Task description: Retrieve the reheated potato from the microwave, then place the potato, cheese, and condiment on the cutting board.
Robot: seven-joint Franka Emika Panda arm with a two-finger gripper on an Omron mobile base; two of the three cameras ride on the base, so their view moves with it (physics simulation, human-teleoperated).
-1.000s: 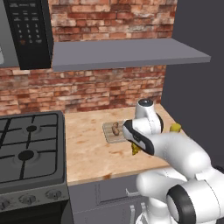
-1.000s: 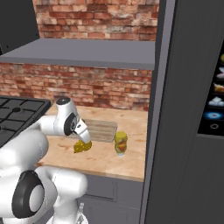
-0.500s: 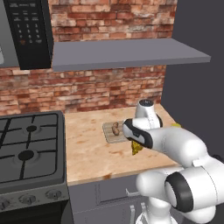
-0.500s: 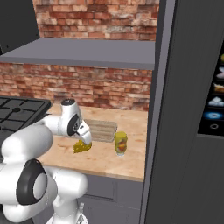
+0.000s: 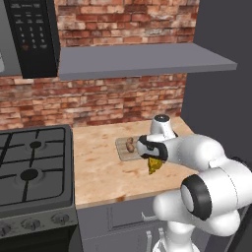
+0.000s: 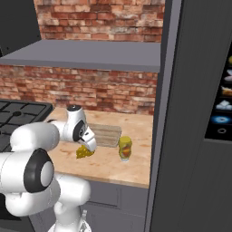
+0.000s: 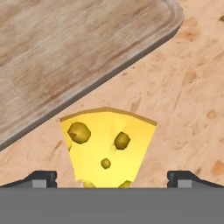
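Left to right along the wooden counter (image 5: 98, 162): potato (image 5: 130, 144) resting on the cutting board (image 6: 105, 134); cheese (image 7: 107, 146) on the counter just off the board's near edge, between the wide-open, empty gripper (image 7: 111, 177) fingertips; condiment (image 6: 125, 148) upright near the counter's right edge.

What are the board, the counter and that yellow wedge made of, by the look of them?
The board looks like pale wood with a matte finish: lengthwise grain streaks and a rounded corner. The counter seems to be wood too, warmer in tone and mottled with darker flecks. The wedge looks like cheese: smooth yellow with round holes and a darker rind edge.
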